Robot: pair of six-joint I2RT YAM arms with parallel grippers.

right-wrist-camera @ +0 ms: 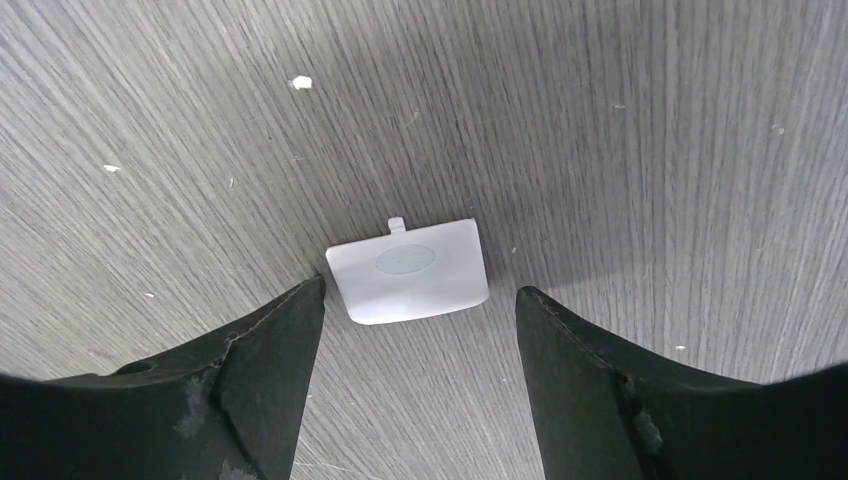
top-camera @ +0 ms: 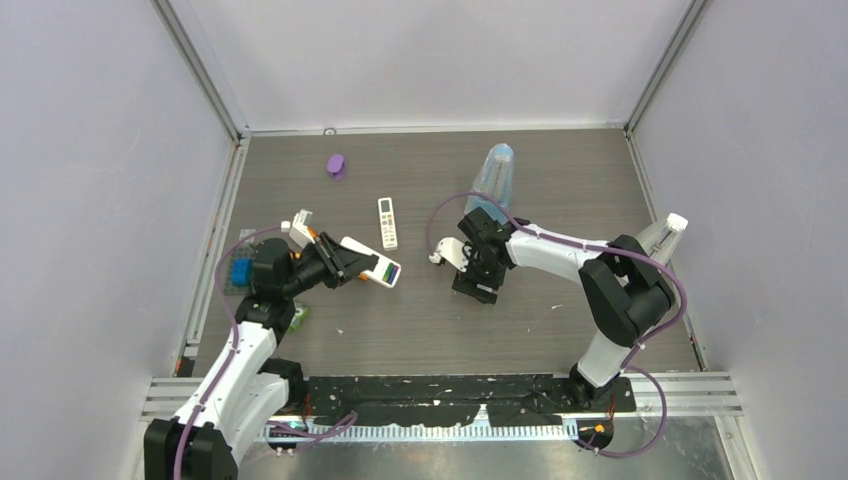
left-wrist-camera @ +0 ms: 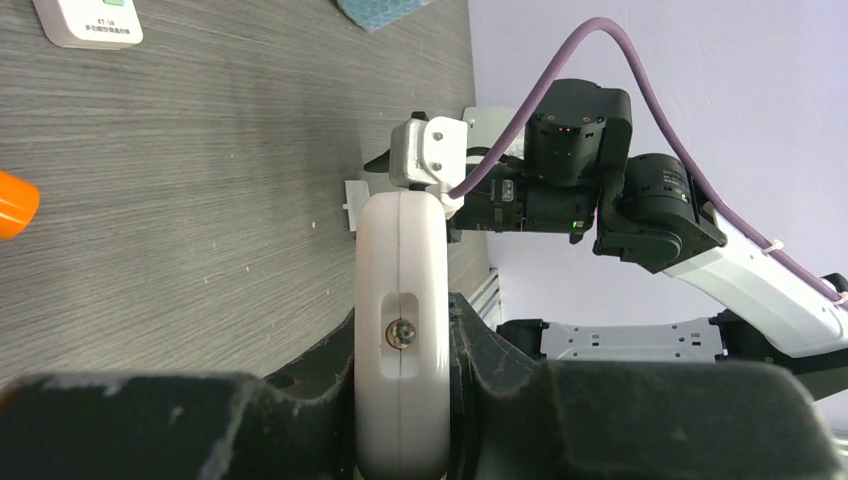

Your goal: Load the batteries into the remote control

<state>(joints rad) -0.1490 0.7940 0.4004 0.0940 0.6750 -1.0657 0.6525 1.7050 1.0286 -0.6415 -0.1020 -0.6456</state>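
The left gripper (left-wrist-camera: 400,345) is clamped on the remote control (left-wrist-camera: 400,250), a smooth white plastic slab with rounded edges. Its long axis runs out from the fingers toward the right arm, above the grey wood-grain table (top-camera: 560,320). The right gripper (right-wrist-camera: 420,292) stands wide, with a flat white rectangular battery cover (right-wrist-camera: 408,265) lying between its dark fingers. A second remote (top-camera: 387,222) lies farther back.

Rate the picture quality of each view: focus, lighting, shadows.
Top external: even, soft light, no glare, faint shadows on the table. Left wrist: the remote control is sharp, the dark left fingers clamping it blur near the lens. Right wrist: the battery cover is crisp, with soft shade by the right fingers.
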